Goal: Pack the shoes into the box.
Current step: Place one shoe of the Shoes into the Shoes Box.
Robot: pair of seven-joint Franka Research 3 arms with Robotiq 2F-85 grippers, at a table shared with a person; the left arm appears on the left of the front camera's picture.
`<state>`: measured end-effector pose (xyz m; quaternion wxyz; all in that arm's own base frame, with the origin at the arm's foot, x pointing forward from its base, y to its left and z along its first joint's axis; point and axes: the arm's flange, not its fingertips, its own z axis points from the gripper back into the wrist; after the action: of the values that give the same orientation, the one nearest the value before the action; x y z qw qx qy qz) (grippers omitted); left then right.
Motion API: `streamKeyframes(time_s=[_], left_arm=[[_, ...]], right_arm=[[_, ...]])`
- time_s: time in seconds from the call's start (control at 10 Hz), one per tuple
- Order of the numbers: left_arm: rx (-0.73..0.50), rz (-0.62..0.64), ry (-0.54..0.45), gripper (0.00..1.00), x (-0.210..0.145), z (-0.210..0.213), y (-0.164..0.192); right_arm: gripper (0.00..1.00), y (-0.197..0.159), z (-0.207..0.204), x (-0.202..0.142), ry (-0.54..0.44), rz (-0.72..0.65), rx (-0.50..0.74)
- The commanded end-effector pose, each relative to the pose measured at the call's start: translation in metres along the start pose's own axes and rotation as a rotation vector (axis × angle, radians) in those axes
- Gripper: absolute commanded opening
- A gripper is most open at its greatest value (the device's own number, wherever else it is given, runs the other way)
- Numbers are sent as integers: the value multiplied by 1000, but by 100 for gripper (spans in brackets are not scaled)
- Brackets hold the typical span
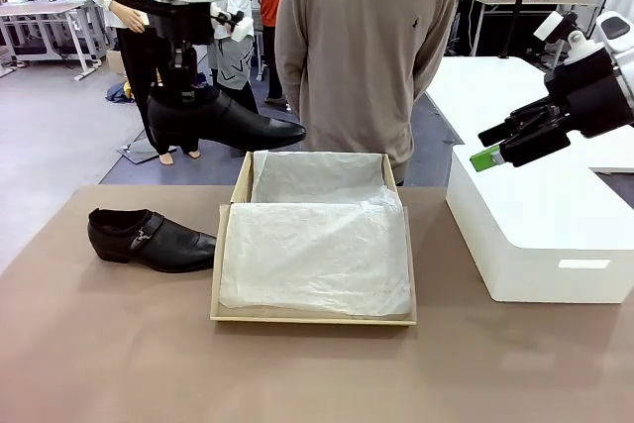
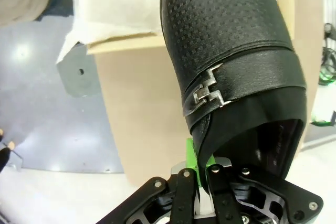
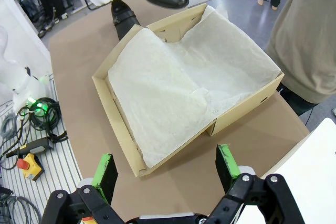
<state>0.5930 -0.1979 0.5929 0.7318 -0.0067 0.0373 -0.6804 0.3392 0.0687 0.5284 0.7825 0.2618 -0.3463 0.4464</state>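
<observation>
A glossy black shoe [image 1: 223,124] hangs in the air left of and above the far left corner of the box [image 1: 313,316], its toe pointing right. My left gripper [image 1: 181,89] is shut on the rim of its heel opening; in the left wrist view the shoe [image 2: 231,66] with its metal buckle fills the frame above my left gripper [image 2: 202,169]. The second shoe [image 1: 151,239] lies on the table left of the box. The box [image 3: 105,85] is open and lined with white tissue. My right gripper [image 1: 492,155] hovers open above the white block, also seen as right gripper [image 3: 167,170].
A large white block [image 1: 540,235] stands right of the box. A person [image 1: 362,47] in a beige sweater stands at the far table edge behind the box. Bare brown table [image 1: 297,373] lies in front of the box.
</observation>
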Motion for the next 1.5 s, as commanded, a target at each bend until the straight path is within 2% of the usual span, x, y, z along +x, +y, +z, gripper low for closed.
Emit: streamKeyframes(time_s=[0.0,0.4,0.7,1.0,1.3,1.4], left_arm=[[-46,-14,6,0,24,7,4],[-4,-60,-39,0,84,-7,6],[-16,-44,-60,0,111,-21,8],[59,-41,-83,0,127,-40,16],[14,-81,-86,0,126,-49,23],[47,-64,-86,0,131,-54,20]], right_arm=[[100,-4,-2,2,-30,25,9],[100,-4,-2,2,-30,25,9],[100,-4,-2,2,-30,25,9],[100,-4,-2,2,-30,25,9],[100,-4,-2,2,-30,25,9],[100,-4,-2,2,-30,25,9]])
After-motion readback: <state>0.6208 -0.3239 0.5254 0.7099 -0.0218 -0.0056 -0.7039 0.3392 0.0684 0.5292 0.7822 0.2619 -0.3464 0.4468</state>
